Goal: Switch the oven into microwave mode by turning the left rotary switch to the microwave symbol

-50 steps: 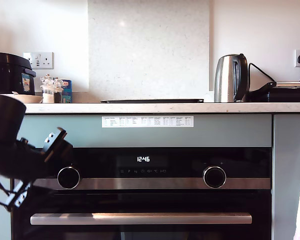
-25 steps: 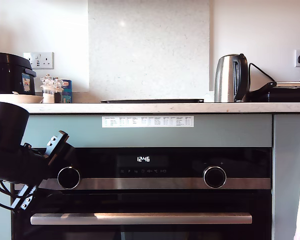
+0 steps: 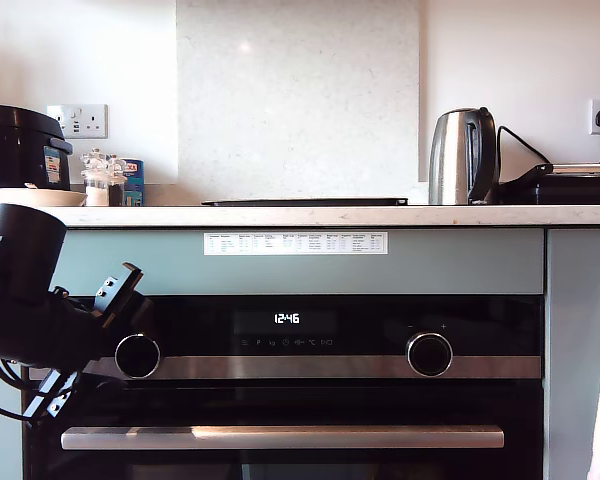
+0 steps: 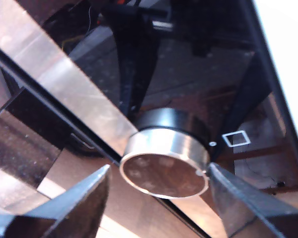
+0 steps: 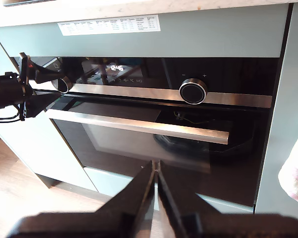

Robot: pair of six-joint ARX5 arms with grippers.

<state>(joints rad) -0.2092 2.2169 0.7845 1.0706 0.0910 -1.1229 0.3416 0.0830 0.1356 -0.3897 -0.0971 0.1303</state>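
Between the spread fingers of my first gripper point(image 4: 156, 183) sits the knob point(image 4: 165, 159) at the exterior view's left on the oven point(image 3: 330, 400), not yet pinched, though one finger looks close to its rim. The step in hand seems to be the grasp: next, close on the knob and twist toward the microwave symbol. My second gripper point(image 5: 155, 176) hangs well back, fingers clenched on nothing.

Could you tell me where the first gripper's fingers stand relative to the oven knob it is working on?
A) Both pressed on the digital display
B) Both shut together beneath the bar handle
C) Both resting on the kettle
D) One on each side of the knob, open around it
D: in the first wrist view my first gripper has a finger on each side of the knob of the oven, its jaws spread around it.
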